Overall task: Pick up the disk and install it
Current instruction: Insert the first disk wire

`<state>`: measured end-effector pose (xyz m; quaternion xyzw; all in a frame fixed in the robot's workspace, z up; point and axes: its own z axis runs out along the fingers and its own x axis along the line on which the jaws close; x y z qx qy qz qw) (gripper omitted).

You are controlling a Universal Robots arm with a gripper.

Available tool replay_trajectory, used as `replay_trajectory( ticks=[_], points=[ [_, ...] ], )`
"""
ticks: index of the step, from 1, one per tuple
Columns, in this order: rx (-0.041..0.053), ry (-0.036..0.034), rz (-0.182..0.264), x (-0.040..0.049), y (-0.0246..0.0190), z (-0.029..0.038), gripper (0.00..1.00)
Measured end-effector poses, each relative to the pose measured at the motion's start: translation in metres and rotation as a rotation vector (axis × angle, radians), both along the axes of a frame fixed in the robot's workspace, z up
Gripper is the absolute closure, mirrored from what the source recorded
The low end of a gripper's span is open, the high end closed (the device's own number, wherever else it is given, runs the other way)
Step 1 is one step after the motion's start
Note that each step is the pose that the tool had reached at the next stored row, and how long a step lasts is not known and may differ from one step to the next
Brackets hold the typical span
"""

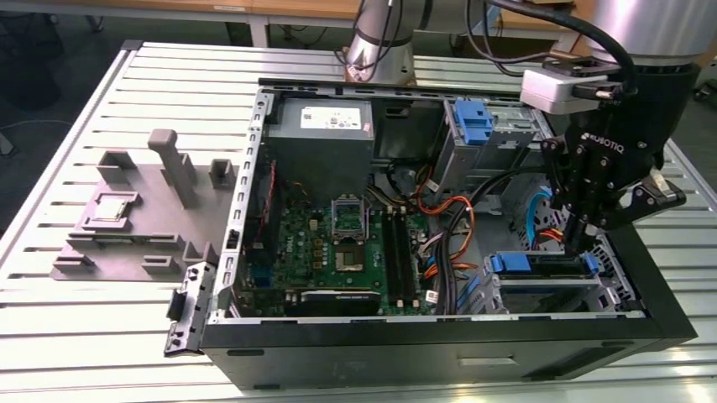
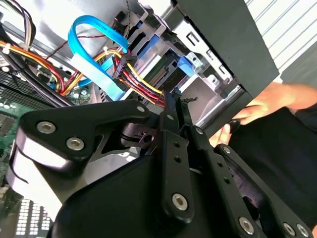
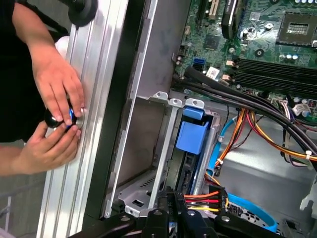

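While the pincer (image 1: 583,243) hangs over the disk (image 1: 543,265), fingers seemingly closed, grasp unclear

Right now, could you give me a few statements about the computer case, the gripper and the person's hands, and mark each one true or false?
1. The gripper is down inside the open computer case, near the drive bays. True.
2. The grey fixture block sits inside the case. False: it lies on the table at the exterior view's left, outside the case.
3. A person's hands hold a small dark object beside the case. True.
4. The drive bay latch is red. False: it is blue.
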<state>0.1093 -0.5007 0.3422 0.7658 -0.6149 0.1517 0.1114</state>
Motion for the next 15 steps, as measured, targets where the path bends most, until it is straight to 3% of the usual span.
replay_trajectory(
  ticks=[7, 15],
  points=[
    [-0.0002, 0.0, -0.004, 0.0021, 0.0, -0.0005, 0.84],
    [-0.0002, 0.0, -0.087, 0.003, 0.0, -0.002, 0.84]
  ],
)
